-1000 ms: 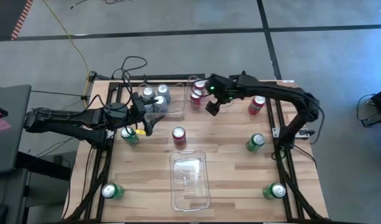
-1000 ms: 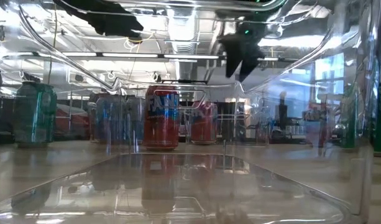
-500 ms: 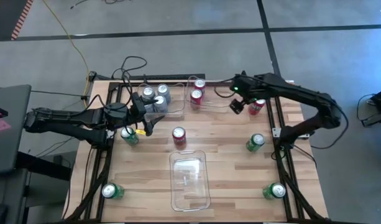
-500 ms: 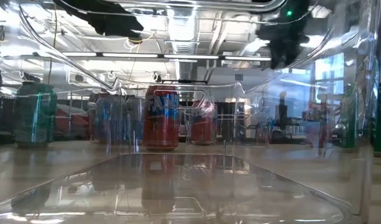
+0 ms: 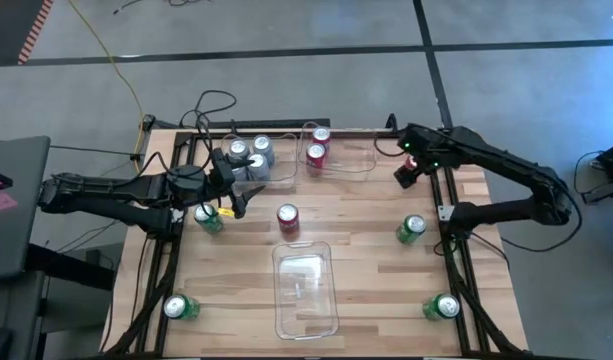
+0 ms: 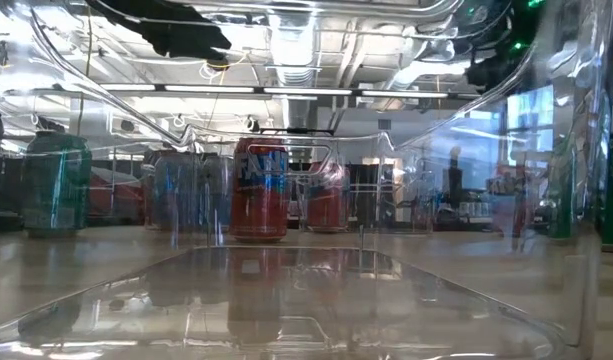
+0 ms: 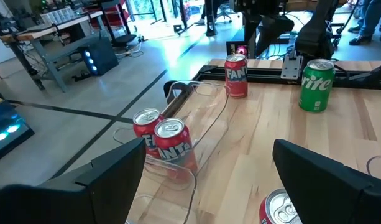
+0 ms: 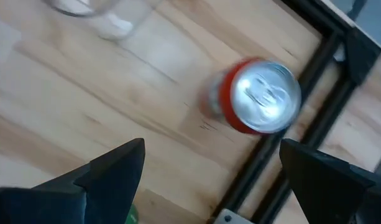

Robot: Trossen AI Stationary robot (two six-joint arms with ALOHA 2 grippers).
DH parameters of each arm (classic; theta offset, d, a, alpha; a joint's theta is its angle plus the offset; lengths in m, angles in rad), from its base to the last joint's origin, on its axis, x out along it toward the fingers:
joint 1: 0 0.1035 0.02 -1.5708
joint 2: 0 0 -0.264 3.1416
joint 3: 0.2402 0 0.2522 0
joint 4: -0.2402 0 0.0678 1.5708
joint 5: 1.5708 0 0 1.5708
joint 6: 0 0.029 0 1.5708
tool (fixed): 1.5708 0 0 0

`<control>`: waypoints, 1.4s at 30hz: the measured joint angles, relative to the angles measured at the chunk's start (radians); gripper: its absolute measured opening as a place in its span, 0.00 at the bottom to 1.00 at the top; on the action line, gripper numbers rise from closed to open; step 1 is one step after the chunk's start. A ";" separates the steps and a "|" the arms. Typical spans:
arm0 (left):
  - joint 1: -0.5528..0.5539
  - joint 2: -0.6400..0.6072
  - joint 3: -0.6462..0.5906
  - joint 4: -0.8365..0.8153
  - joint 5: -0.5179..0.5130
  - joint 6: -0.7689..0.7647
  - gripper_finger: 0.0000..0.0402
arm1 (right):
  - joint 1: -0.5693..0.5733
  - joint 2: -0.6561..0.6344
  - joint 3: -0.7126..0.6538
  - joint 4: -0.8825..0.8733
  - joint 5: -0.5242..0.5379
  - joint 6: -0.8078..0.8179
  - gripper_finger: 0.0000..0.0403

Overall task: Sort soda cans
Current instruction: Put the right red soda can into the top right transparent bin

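The right gripper (image 5: 406, 176), jaws spread and empty, hangs directly above an upright red can (image 8: 260, 97) at the table's far right edge, beside the black frame rail (image 8: 302, 112). The left gripper (image 5: 238, 200), jaws likewise spread and empty, sits just beside the clear bin (image 5: 248, 178) holding silver-grey cans (image 5: 238, 151), with a green can (image 5: 208, 218) beside it. Two red cans (image 7: 164, 142) stand in the far middle bin (image 5: 356, 160), one red can (image 5: 287, 217) stands mid-table, and three further green cans (image 5: 411, 229) stand apart.

Robotics lab/workshop: concrete floor (image 5: 286, 30), workbenches (image 7: 66, 37), cables (image 5: 211, 105), ceiling strip lights (image 6: 286, 92).
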State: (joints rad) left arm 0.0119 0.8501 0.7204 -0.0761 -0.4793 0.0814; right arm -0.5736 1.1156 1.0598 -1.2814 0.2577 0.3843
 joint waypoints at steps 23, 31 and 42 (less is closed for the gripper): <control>0.006 0.000 0.000 0.000 0.000 -0.018 0.86 | -0.373 -0.048 -0.180 0.233 -0.176 -0.132 0.96; 0.023 0.000 0.000 -0.004 0.000 -0.045 0.86 | -0.381 -0.047 -0.252 0.319 -0.218 -0.131 0.96; 0.023 0.000 0.000 -0.003 0.000 -0.045 0.86 | -0.378 -0.047 -0.300 0.479 -0.237 -0.124 0.96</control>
State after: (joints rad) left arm 0.0345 0.8505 0.7204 -0.0788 -0.4789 0.0364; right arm -0.9516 1.0683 0.7597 -0.8023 0.0212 0.2600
